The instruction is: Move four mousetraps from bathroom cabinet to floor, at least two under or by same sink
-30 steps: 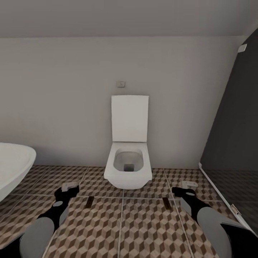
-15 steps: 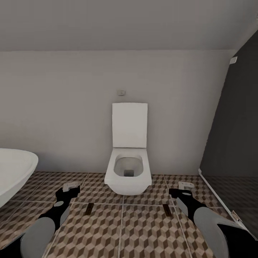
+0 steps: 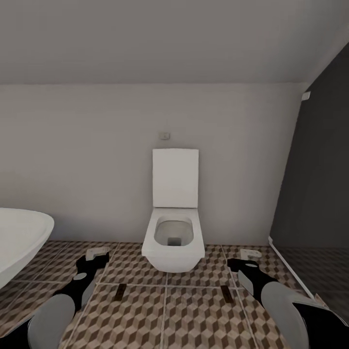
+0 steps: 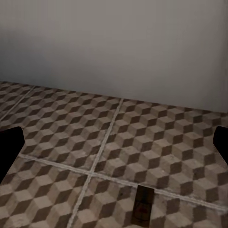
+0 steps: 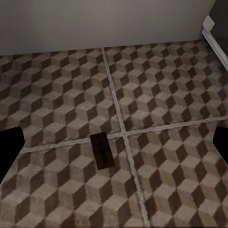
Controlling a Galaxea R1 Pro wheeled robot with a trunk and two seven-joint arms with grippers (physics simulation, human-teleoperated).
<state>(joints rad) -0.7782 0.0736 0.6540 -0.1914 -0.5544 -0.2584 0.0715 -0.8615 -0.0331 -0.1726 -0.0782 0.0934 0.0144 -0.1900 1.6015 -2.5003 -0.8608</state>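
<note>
Two mousetraps lie flat on the cube-patterned bathroom floor point(image 3: 165, 310) in front of the toilet, one at the left point(image 3: 120, 290) and one at the right point(image 3: 225, 292). My left gripper point(image 3: 97, 256) hovers open above the floor; its wrist view has the left mousetrap point(image 4: 143, 209) below its black fingers point(image 4: 9, 152). My right gripper point(image 3: 246, 259) is also open, and the right mousetrap point(image 5: 102, 150) lies on a grout line between its spread fingers point(image 5: 9, 147). Neither gripper holds anything. The cabinet is out of view.
A white toilet point(image 3: 173, 237) with its lid up stands against the grey wall ahead. A rounded white sink point(image 3: 22, 237) sits at the left. A dark glass partition point(image 3: 320, 194) with a pale floor rail closes the right side.
The whole picture has shifted: the toilet and floor traps sit lower, so the camera has tilted up. Both arms keep their pose and both grippers stay open.
</note>
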